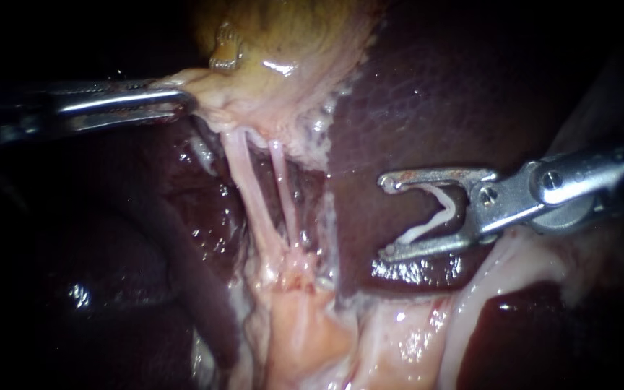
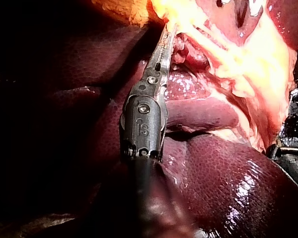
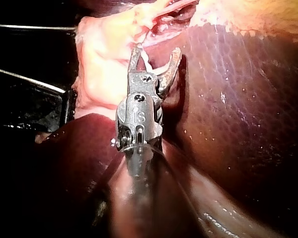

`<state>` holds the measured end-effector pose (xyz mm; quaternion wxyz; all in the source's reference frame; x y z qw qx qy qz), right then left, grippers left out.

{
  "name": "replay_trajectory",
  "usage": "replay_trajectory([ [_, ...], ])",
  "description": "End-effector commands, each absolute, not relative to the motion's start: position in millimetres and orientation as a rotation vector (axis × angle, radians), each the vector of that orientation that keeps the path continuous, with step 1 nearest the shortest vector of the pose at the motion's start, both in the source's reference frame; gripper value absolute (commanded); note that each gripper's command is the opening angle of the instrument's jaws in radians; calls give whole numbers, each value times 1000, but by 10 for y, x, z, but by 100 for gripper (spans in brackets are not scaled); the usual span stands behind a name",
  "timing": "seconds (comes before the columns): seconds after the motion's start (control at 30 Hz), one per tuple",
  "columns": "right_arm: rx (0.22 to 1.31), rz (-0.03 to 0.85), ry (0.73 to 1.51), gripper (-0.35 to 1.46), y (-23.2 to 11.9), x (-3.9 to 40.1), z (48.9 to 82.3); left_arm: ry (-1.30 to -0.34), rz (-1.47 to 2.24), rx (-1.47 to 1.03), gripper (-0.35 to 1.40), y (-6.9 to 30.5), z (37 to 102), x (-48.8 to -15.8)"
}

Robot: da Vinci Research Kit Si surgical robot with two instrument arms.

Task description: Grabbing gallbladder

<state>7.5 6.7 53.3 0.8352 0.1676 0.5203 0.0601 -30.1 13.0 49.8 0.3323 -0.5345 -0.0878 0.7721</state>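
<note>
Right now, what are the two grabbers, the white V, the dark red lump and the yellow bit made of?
The left instrument and right instrument: bare silvery metal, probably steel; they glint and show tiny screws. The white clip held in the right jaws: smooth, matt, perhaps plastic. The liver: soft wet tissue, dark maroon, glossy. The gallbladder, gripped by the left jaws: pale yellowish tissue, slick.
</note>
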Motion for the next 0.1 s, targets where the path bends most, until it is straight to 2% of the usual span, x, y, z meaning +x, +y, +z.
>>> replay_trajectory([
  [0.03, 355, 127, 1102, 50, 67, 76, 533, -227, 2018, -1396, -35, 129, 499, -302],
  [0.1, 355, 127, 1102, 50, 67, 76, 533, -226, 2017, -1394, -35, 129, 499, -301],
])
